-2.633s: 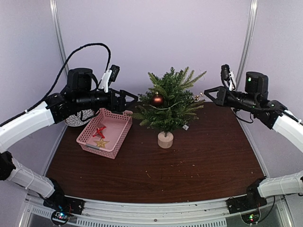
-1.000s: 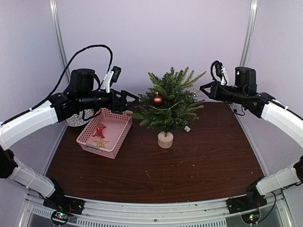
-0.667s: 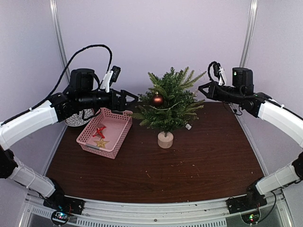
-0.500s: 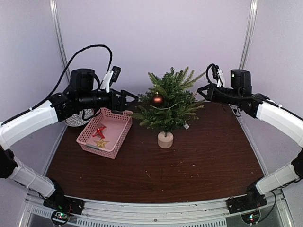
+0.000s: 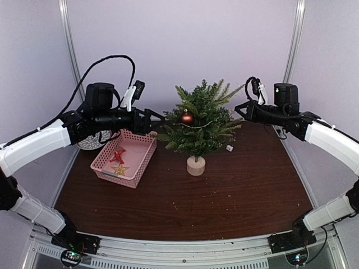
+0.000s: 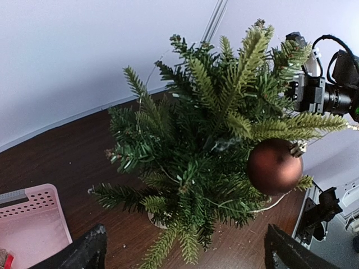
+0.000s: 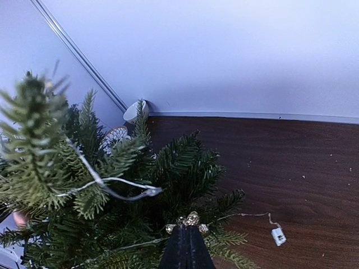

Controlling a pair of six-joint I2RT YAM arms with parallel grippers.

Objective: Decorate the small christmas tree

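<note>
Right gripper [image 7: 185, 238] has its two fingers pressed together on a small glittery gold ornament [image 7: 189, 221], held at the outer needles on the right flank of the small christmas tree [image 5: 201, 120]. Left gripper [image 5: 159, 118] hovers at the tree's left side, its fingers [image 6: 90, 253] spread wide with nothing between them. The tree stands upright at the middle of the dark wooden table [image 5: 235, 196], toward the rear and between the two grippers. Its long axis is vertical, tip pointing up, with the pale stump [image 5: 196, 166] planted on the tabletop. A brown-red ball [image 5: 187, 117] hangs high on the side facing the left gripper. A thin wire [image 7: 115, 188] drapes across the branches and ends in a small white box [image 5: 229, 148] hanging in the air at the tree's right side. Left of the tree, apart from it, a pink basket [image 5: 143, 161] holds a gold star [image 5: 119, 168] and a red ornament [image 5: 118, 156].
</note>
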